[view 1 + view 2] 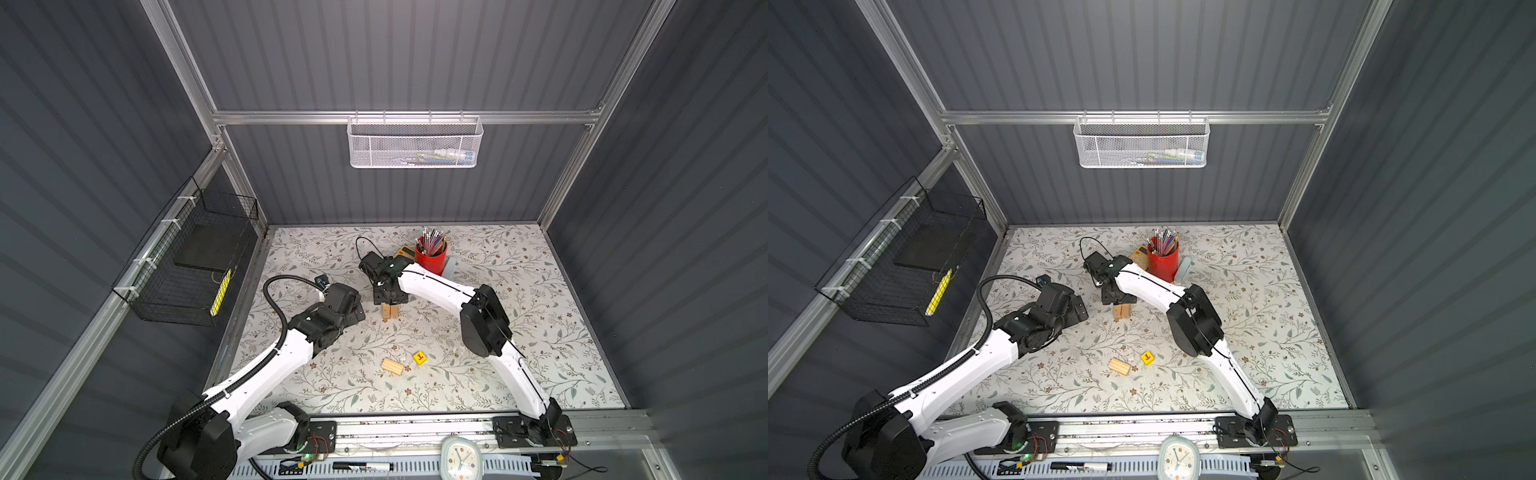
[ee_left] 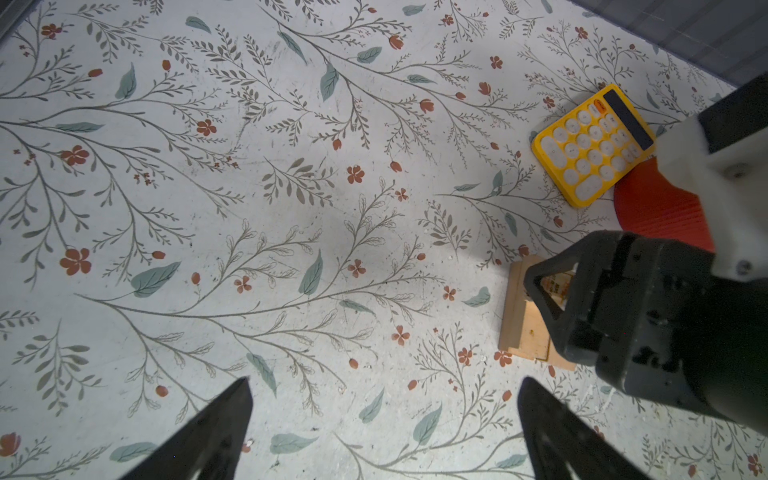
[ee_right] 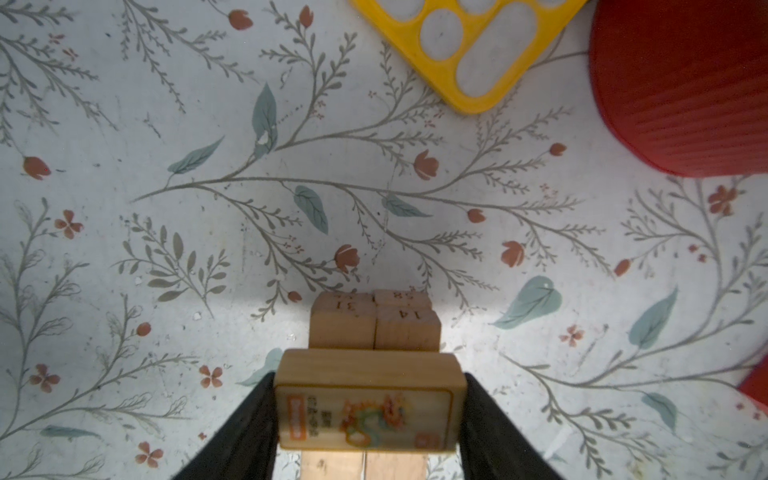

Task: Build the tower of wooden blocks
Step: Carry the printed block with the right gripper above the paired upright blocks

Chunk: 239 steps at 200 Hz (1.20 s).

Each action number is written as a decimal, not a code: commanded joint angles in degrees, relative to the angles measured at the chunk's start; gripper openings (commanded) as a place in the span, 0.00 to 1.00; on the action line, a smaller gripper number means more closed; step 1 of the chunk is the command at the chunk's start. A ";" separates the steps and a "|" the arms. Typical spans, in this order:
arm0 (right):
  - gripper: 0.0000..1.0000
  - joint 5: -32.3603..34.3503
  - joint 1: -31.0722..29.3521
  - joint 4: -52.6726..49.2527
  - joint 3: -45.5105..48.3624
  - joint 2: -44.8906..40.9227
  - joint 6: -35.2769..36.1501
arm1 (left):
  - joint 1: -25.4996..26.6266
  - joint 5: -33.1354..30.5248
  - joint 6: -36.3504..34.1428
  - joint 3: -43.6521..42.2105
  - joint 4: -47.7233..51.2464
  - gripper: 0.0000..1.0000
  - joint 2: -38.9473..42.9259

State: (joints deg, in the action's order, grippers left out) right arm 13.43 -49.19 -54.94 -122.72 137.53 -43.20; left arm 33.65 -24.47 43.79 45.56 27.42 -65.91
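A: Right gripper [image 3: 370,409], what's its state?
B: Partly closed, with both black fingers flat against the short ends of a picture block [image 3: 365,399]. It's a smooth wooden slab with rounded edges and a glossy colour print, some dragon-like figure, on the broad face. Gripped, yes.
A: Where's the tower [image 1: 390,312]?
B: Just in front of the red cup [image 1: 431,257], toward the arm bases, near it but apart. Pale raw-wood oblongs with square corners, packed side by side. Numbers are stamped on them; 31 and 14 are readable in the right wrist view. The picture block is directly over the tower, lying crosswise. Can't tell if it's touching or hovering.
A: Left gripper [image 2: 385,382]?
B: Spread fully wide, nothing between the fingers, only mat [image 2: 291,208] beneath. It's left of the cup and nearer the front, beside the tower and not touching it.
A: Loose pieces?
B: Two, both well in front of the cup, past the tower. A loose block [image 1: 393,366], pale with a grooved top, lies flat. Just beside it is a yellow cube [image 1: 420,358], painted, with a red letter T on top. Both top views show them.
A: The cup itself?
B: Round with a ribbed red wall, upright, full of pencils. A calculator [image 2: 594,145], flat yellow plastic with round white keys, lies just beside it on the left.
A: Mat?
B: Matte floral print, scuffed.
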 commanded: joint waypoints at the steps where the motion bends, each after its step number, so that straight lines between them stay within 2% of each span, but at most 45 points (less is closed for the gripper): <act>1: 0.63 0.81 -0.12 -1.49 -1.30 1.15 -0.72 | -0.34 -0.58 0.22 -0.68 0.70 1.00 -0.45; 67: 0.66 -0.55 0.45 -1.27 -1.77 2.04 -1.35 | -0.34 -0.43 0.24 -0.91 0.45 1.00 -0.29; 128: 0.75 -1.54 0.41 -1.93 -1.52 0.99 -1.63 | -0.36 -0.14 0.22 -0.93 0.29 1.00 -0.06; 239: 0.65 -0.08 0.50 -0.87 -0.34 0.80 -2.13 | -0.38 0.12 0.56 -1.25 0.26 1.00 0.68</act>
State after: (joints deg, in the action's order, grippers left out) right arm 12.05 -48.90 -54.98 -123.22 138.19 -44.80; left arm 33.65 -24.45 43.79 45.23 27.38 -65.89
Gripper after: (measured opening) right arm 0.659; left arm 0.996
